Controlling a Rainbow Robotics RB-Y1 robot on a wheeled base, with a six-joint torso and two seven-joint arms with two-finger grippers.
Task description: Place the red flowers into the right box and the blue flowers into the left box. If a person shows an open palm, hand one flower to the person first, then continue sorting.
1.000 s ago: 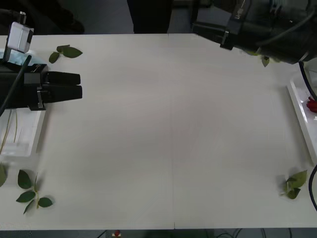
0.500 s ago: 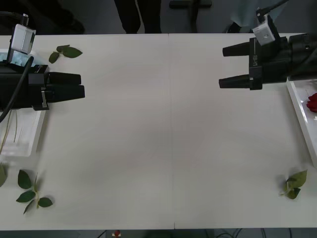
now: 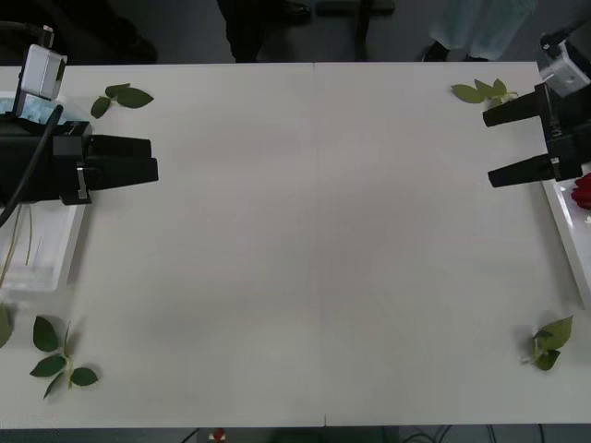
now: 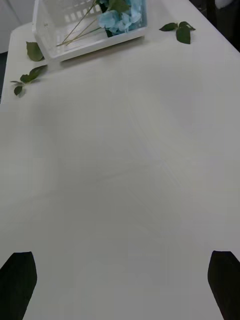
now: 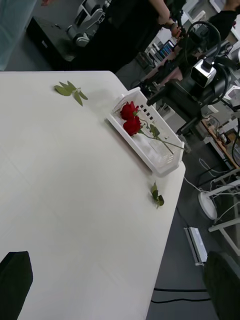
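Two red flowers lie in the right box; the front view shows a bit of red inside that box at the table's right edge. Blue flowers lie in the left box, with stems across its floor. In the front view a bit of blue peeks from behind my left arm, over the left box. My left gripper hangs open and empty beside the left box. By the right box, my right gripper is open and empty too.
Loose leaf sprigs lie at the table's corners: far left, far right, near left and near right. People stand beyond the far edge. The left wrist view shows floor, cables and equipment past the right box.
My right arm came down from the far right edge and its open gripper drew back rightward to the right box. The left arm stayed put.
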